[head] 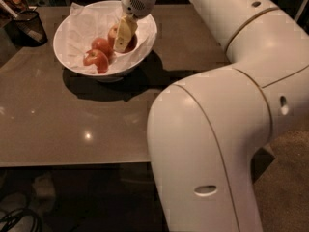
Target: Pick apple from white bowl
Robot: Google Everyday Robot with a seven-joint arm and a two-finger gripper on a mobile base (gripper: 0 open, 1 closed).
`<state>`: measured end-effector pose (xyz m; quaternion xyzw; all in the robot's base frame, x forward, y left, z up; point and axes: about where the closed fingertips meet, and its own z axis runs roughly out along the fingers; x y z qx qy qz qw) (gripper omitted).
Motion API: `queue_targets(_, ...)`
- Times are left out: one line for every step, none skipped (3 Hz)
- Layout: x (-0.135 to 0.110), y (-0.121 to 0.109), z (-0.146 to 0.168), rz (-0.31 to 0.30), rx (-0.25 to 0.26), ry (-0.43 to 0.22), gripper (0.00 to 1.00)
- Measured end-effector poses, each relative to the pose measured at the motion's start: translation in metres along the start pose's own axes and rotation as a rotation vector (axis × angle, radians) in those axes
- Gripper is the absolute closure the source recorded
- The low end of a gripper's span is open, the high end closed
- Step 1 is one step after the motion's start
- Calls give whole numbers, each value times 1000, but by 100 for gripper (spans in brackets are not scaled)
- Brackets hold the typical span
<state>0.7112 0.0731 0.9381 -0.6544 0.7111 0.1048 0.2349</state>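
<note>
The white bowl (147,35), lined with crumpled white paper, stands at the far left of the table. My gripper (123,40) reaches down into its right half from above. A pale finger (124,33) lies across the front of the apple (113,33), with red showing on both sides of it, so the gripper looks shut on the apple. The apple's far side and the other finger are hidden. Two more red apples (102,46) (95,59) lie in the bowl, just left of and below the gripper.
A small dark mesh cup (30,27) holding utensils stands at the table's far left edge. The brown table (96,124) stretches toward me. My bulky white arm (227,129) fills the right side of the view. Cables lie on the floor at the lower left.
</note>
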Motion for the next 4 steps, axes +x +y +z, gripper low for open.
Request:
queue_targets(-15,22,-23,-77,-17,-44,100)
queue_targets(-31,44,-44,-169,-37,-77,100)
queue_targets(-40,69,-64,-247,-42,-104,100)
queue_targets(-39,92,-80,-289,-8,-120,100)
